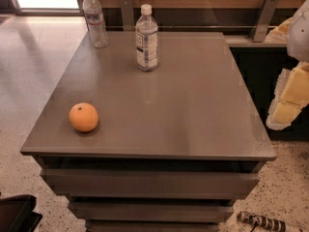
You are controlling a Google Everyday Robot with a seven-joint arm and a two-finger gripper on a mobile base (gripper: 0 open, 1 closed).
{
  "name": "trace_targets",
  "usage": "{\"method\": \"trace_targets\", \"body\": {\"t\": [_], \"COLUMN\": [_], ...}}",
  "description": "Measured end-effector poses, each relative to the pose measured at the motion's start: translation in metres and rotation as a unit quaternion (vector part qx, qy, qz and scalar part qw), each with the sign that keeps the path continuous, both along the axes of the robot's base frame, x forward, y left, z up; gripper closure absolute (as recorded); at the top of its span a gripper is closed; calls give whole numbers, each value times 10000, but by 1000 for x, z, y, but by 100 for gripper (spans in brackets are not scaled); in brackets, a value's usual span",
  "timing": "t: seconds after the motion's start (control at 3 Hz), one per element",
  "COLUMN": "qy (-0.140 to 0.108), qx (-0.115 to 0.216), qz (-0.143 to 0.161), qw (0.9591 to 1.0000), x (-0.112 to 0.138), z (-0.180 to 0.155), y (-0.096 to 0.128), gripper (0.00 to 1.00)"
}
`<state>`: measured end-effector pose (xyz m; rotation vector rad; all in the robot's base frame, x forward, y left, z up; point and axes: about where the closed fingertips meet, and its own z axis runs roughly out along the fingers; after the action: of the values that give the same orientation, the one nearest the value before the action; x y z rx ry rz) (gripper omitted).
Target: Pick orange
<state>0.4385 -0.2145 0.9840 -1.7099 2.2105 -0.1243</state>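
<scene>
The orange (83,117) is a small round fruit with a dark stem dot. It sits on the grey table top (183,105) near the front left corner. My gripper (288,100) shows as a white and yellow shape at the right edge of the camera view. It hangs beyond the table's right side, far from the orange and above floor level. It holds nothing that I can see.
Two clear water bottles stand on the table: one with a white cap (146,38) at the back middle, and one (95,19) at the back left corner. A wooden wall with metal brackets (263,18) runs behind. Speckled floor lies to the left.
</scene>
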Motion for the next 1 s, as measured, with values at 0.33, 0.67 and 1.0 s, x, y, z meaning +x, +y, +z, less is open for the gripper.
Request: {"method": "trace_targets", "body": {"t": [0.33,0.67,1.0], "qy": [-1,-108,-228], "qx": [1,386,1174], "qz": [0,62,274], "qw": [10000,9992,9924], "x": [0,5,18], "z": [0,-2,-17], "y": [0,5,26], "gripper": [0,0,0]}}
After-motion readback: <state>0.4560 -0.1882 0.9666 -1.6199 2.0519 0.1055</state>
